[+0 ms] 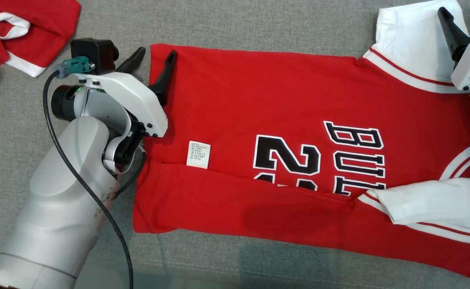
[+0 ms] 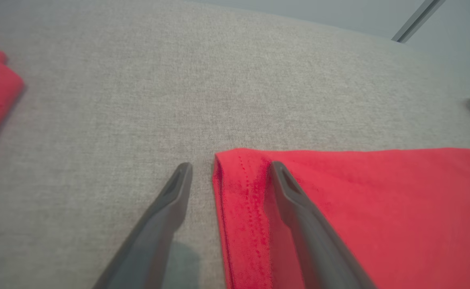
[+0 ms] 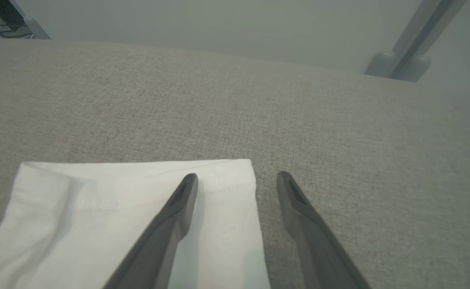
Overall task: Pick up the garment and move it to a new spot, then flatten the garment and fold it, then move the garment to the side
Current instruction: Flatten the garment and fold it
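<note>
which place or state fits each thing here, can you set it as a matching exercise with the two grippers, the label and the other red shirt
Things:
1 left gripper
2 right gripper
3 label
4 other shirt

Places or states:
A crumpled, top left of the head view
B open, astride the white sleeve's edge
C on the jersey, left of the number
D open, astride the jersey's hem corner

Pairs: 1-D, 2-B, 3-C, 4-A
</note>
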Controlling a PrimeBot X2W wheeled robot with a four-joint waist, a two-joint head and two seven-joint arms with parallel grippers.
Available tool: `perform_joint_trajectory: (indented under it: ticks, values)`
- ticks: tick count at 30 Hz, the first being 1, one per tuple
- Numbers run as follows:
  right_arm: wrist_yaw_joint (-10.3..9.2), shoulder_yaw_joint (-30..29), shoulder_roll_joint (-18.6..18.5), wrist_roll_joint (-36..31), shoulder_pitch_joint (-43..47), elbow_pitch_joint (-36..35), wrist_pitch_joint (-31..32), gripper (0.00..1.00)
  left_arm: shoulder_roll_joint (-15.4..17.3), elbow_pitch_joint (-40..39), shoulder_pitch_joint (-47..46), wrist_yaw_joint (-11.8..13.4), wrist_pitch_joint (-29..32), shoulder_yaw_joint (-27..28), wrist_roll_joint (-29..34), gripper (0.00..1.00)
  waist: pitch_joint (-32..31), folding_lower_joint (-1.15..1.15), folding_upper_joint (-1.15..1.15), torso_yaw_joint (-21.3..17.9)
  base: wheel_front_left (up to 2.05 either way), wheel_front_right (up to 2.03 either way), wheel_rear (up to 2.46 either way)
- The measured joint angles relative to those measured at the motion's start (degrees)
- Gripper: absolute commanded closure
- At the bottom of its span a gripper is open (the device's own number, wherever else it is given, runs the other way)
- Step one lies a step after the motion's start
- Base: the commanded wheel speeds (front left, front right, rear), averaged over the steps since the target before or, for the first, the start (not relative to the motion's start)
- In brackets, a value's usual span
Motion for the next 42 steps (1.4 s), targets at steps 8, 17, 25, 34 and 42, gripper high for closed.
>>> perform_joint_trajectory:
  ticks: [8,17,25,34,42]
  values:
    - [0.0,3.59,-0.09,1.88,-4.89,4.72,0.62,0.0,-2.1,2.2,-2.96,-1.97,-0.96,-0.81,-0.32,0.0,1.49,0.0,0.0,1.02,0.0,0.0,0.0]
    - [0.0,6.03,0.12,5.17,-6.64,7.08,-1.01,1.0,-2.7,3.81,-3.69,-3.43,-2.32,-1.21,-0.91,1.0,1.36,0.0,0.0,0.97,0.0,0.0,0.0]
    - [0.0,5.99,-1.69,11.47,-6.22,4.57,-5.69,1.0,-2.41,2.79,-3.65,-3.45,-5.59,-0.66,-1.18,1.0,0.13,0.0,0.0,0.53,0.0,0.0,0.0]
    - [0.0,7.32,-7.36,19.15,4.16,-9.5,-11.44,1.0,0.94,-7.26,2.8,-1.21,-10.15,-0.65,0.42,1.0,-2.71,0.0,0.0,-0.59,0.0,0.0,0.0]
    - [-0.01,3.6,-11.2,23.48,17.98,-23.08,-15.82,1.0,3.91,-18.58,11.68,2.91,-12.06,-0.54,1.46,1.0,-5.84,0.0,0.0,-1.4,0.0,0.0,0.0]
